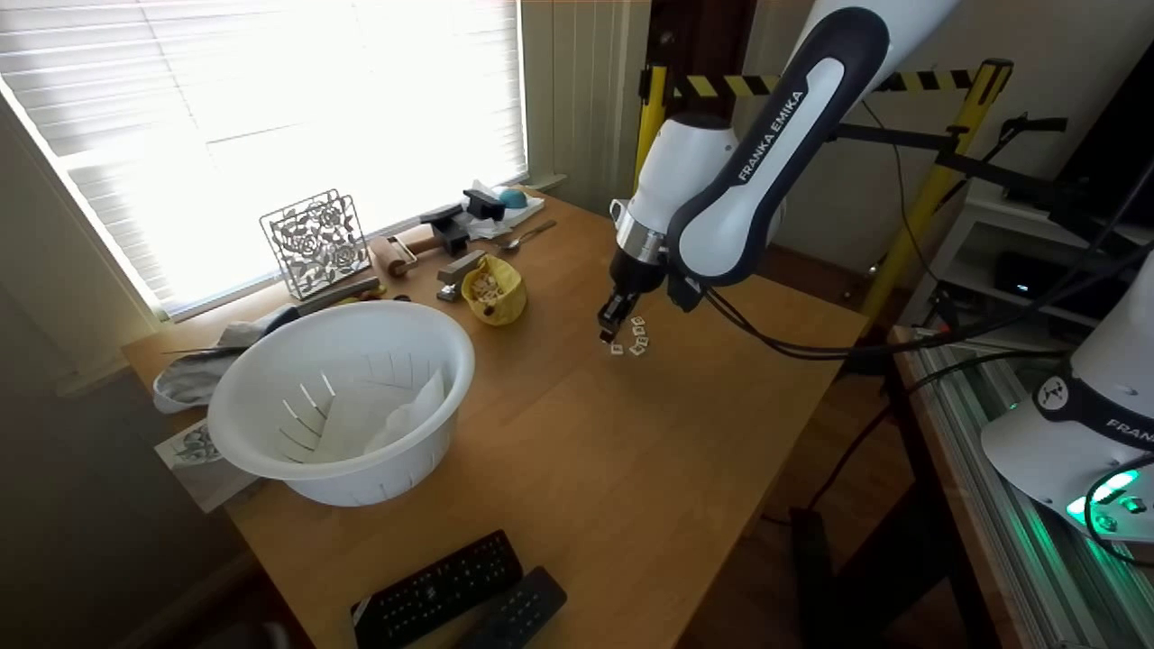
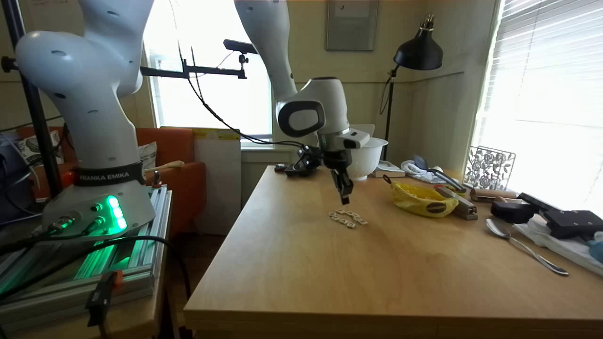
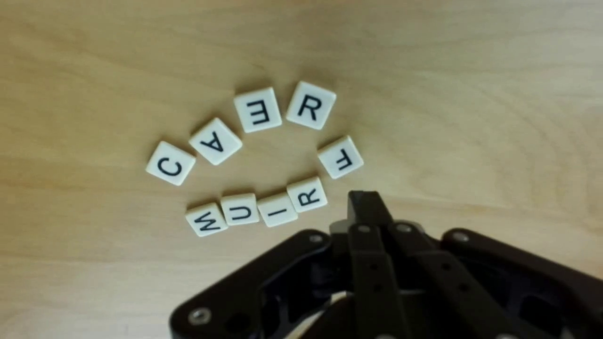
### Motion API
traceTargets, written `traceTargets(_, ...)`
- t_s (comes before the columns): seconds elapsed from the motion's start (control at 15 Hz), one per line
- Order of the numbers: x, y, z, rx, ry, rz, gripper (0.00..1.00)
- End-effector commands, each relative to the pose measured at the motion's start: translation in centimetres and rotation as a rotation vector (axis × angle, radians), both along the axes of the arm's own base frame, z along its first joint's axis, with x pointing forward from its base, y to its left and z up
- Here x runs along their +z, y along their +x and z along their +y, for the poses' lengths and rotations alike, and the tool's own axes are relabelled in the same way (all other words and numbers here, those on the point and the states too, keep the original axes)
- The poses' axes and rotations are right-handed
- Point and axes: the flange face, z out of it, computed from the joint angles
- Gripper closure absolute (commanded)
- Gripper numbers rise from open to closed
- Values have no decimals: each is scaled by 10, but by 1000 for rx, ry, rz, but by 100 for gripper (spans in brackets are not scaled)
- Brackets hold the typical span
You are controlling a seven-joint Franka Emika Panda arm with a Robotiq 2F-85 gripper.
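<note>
My gripper (image 3: 370, 202) is shut and empty, its black fingertips pressed together above the wooden table. It shows in both exterior views (image 1: 609, 332) (image 2: 345, 200). Several white letter tiles lie face up below and beside it. In the wrist view, a tile with an E or F (image 3: 340, 157) and a lower R tile (image 3: 307, 194) are nearest the fingertips. Left of them, an I tile (image 3: 277, 209), a U tile (image 3: 240, 209) and an M or W tile (image 3: 206, 219) form a row. Above are C (image 3: 170, 163), A (image 3: 215, 141), E (image 3: 257, 109) and another R (image 3: 311, 105).
A white slotted basin (image 1: 379, 482) stands on the table, with remotes (image 1: 437, 590) near it. A yellow banana-shaped pouch (image 2: 424, 207) holds small pieces, with a stapler (image 2: 459, 205) beside it. A spoon (image 2: 532, 254) and a metal rose-patterned holder (image 1: 315, 239) are by the window side.
</note>
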Motion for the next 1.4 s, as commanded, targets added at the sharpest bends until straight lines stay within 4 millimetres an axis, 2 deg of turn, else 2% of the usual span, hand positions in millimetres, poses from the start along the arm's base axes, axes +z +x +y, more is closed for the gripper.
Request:
traceTargets(0.0,19,-4,-5,25,4,-8,100)
traceTargets(0.4,29,-8,-30,216,-51,-18,100)
traceTargets(0.8,17,-26,-57,410,-53,104,100)
traceTargets(1.33,2,-34,-76,534,-82,152,100)
